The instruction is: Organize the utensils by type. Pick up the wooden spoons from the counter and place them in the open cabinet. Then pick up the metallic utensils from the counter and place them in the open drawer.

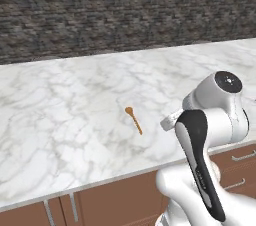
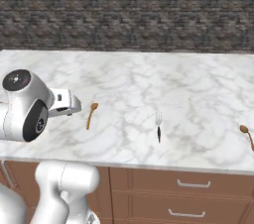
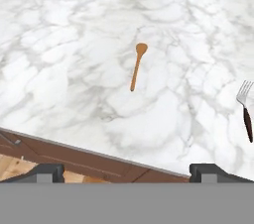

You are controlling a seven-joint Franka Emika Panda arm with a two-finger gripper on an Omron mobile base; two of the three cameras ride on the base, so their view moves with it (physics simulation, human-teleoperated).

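Here the claw [image 3: 124, 171] hangs wide and empty above the near edge of the bench [image 2: 198, 79], with the nearest wooden spoon [image 3: 137, 65] lying flat ahead and the fork [image 3: 244, 109] to its right. The slim, smooth spoon on polished marble could skid or slip if the fingers close off-centre. A second wooden spoon [image 2: 246, 135] rests far right.

White grey-veined marble counter [image 2: 198, 84], orange-brown wooden spoon [image 3: 138, 65], dark-handled silver fork [image 2: 158, 126], grey brick wall [image 2: 127, 10].
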